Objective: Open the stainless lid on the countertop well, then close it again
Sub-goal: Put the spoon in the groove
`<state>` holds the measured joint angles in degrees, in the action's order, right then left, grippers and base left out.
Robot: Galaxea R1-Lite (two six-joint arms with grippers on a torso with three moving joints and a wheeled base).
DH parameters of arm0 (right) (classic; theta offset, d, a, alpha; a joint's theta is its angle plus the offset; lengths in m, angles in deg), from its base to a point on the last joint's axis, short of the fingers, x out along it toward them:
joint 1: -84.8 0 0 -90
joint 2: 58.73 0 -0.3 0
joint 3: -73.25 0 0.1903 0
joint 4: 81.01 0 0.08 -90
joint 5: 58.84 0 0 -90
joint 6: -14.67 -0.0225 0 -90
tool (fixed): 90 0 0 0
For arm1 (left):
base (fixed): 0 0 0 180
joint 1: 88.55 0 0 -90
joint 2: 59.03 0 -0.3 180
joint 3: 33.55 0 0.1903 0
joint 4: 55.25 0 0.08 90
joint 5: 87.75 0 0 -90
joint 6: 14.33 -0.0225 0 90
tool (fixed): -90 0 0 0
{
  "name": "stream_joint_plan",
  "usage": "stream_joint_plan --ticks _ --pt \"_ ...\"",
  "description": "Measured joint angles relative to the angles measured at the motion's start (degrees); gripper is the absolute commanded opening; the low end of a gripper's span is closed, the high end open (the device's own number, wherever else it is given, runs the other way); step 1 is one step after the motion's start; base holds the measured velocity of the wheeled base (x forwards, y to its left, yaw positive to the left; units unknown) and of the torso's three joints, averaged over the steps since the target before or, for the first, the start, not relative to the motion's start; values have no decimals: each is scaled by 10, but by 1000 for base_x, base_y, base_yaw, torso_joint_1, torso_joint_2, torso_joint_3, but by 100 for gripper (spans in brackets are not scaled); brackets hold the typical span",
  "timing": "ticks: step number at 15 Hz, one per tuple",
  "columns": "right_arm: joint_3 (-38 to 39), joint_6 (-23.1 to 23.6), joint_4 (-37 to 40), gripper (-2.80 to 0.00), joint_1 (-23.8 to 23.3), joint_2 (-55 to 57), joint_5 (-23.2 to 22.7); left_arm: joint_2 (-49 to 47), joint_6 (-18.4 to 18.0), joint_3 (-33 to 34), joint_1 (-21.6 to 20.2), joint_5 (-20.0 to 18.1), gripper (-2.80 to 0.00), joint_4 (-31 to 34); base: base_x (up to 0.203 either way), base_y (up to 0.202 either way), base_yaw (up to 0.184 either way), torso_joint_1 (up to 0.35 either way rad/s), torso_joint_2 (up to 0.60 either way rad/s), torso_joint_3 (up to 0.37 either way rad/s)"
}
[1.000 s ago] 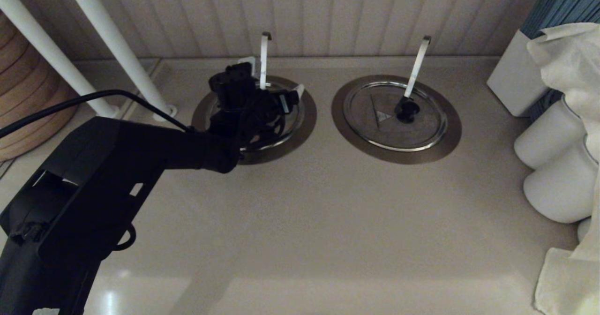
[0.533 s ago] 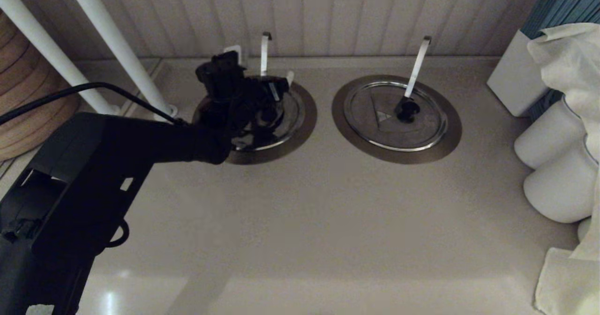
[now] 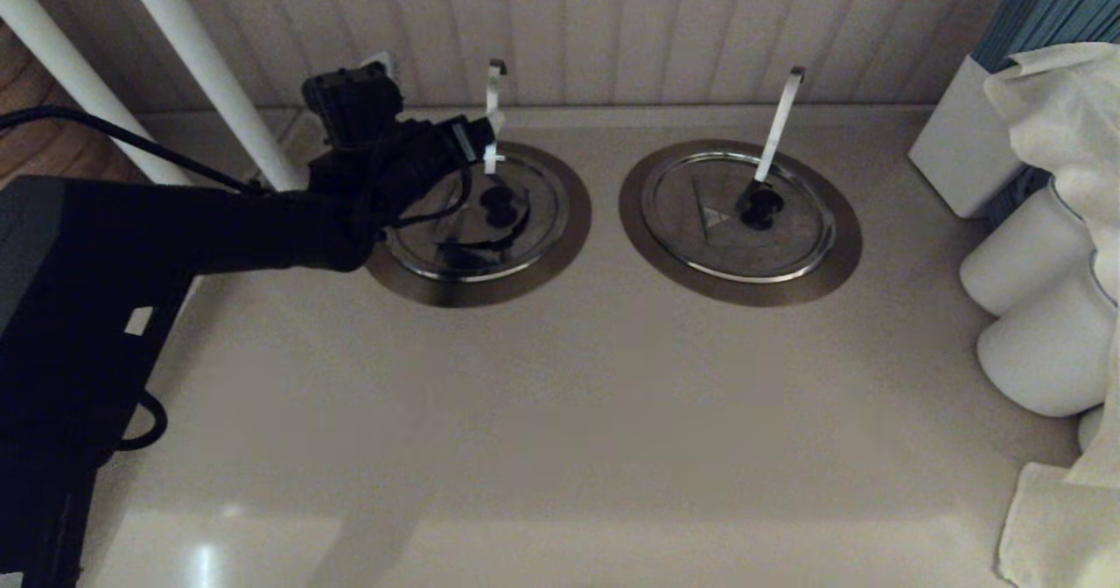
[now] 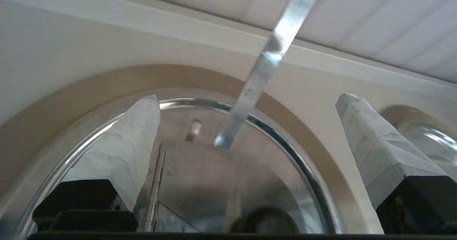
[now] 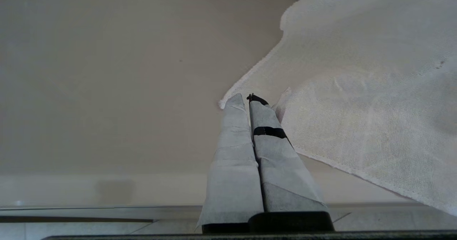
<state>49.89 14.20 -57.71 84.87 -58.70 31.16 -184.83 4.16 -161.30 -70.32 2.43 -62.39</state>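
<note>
- Nearby, a twin lid (image 3: 700,247) covers the well on the right; white containers (image 3: 1032,343) and a white cloth (image 3: 1059,115) crowd the counter's right edge.
- A white pole (image 3: 210,72) stands just left of the left gripper (image 4: 249,98), which hovers over the rear-left rim with fingers spread wide, holding nothing.
- The stainless lid (image 3: 525,234) lies flat in the countertop well (image 3: 573,247), black knob (image 3: 500,206) free, slim handle (image 3: 493,115) rising through its rear notch.
- The right gripper (image 5: 249,99) hangs beside the cloth, fingers pressed together.

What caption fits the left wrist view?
Open left gripper above the closed lid, slim handle between its fingers.
</note>
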Motion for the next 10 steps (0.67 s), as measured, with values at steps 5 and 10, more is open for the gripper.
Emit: stream_joint_plan --ticks 5,10 --pt "0 1 0 -280 0 0 0 -5 1 -9 0 -12 0 -1 0 0 0 0 0 0" --pt "0 0 0 -280 0 0 0 -71 2 -77 8 13 0 -20 0 0 0 0 0 0"
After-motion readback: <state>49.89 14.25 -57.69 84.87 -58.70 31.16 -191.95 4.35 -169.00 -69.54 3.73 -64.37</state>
